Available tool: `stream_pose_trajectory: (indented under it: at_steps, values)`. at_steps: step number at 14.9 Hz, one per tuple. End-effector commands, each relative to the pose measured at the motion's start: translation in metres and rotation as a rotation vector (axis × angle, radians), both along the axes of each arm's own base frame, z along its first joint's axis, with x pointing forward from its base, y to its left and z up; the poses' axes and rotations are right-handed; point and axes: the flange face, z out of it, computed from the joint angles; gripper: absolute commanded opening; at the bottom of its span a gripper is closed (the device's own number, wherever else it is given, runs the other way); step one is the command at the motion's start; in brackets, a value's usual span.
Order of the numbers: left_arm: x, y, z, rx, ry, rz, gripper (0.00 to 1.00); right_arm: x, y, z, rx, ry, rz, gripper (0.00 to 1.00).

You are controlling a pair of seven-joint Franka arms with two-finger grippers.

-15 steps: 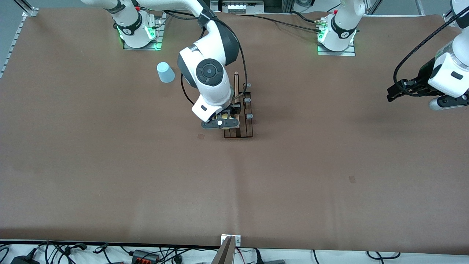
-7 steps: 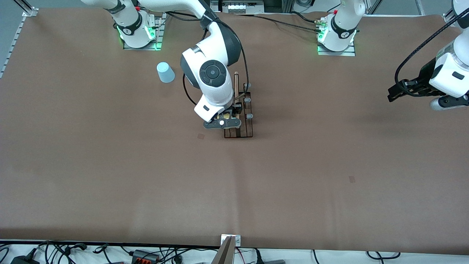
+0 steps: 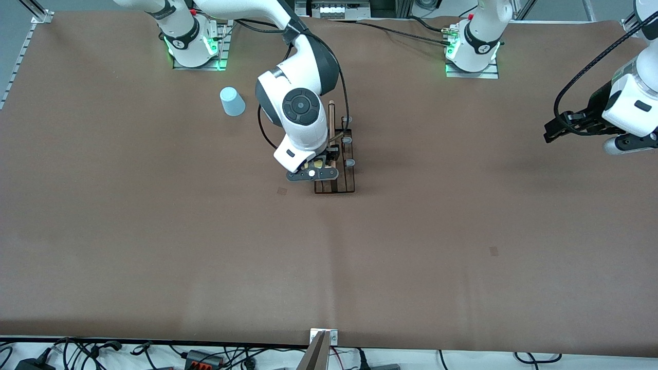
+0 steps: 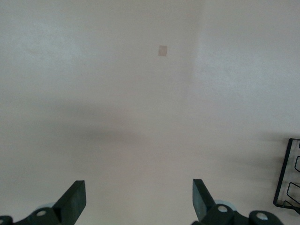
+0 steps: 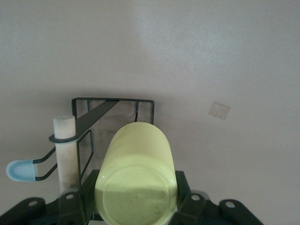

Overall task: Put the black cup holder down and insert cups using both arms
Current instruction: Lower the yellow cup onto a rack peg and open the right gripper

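The black cup holder (image 3: 343, 181) stands mid-table, its wooden rod (image 3: 331, 111) along the top and grey-tipped pegs (image 3: 349, 163) sticking out. My right gripper (image 3: 313, 167) hangs over the holder's side toward the right arm's end, shut on a yellow cup (image 5: 136, 176) that is upside down, bottom toward the wrist camera. That view also shows the holder's frame (image 5: 112, 101), rod (image 5: 65, 150) and one peg (image 5: 21, 169) beside the right gripper (image 5: 136, 190). A light blue cup (image 3: 232, 102) stands upside down toward the right arm's base. My left gripper (image 3: 552, 131) (image 4: 137, 199) waits open over the table's left-arm end.
A corner of the holder (image 4: 287, 173) shows at the edge of the left wrist view. Small tape patches (image 3: 282, 190) (image 3: 494, 251) lie flat on the brown table. A metal bracket (image 3: 324, 336) and cables sit at the table edge nearest the camera.
My right arm has shifted slightly toward the holder's rod with the yellow cup still gripped. The left arm has barely moved.
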Motion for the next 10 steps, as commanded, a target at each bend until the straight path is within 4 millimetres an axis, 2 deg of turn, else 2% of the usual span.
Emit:
stream_pose_trajectory:
  at_steps: [1,10]
  values:
    - [0.001,0.001,0.005,-0.026,-0.004,-0.010,1.00,-0.002,0.002,0.002,-0.002,-0.012,-0.003,0.27]
    - [0.001,-0.001,0.009,-0.031,-0.011,-0.076,1.00,-0.003,0.003,-0.008,-0.011,-0.006,-0.004,0.27]
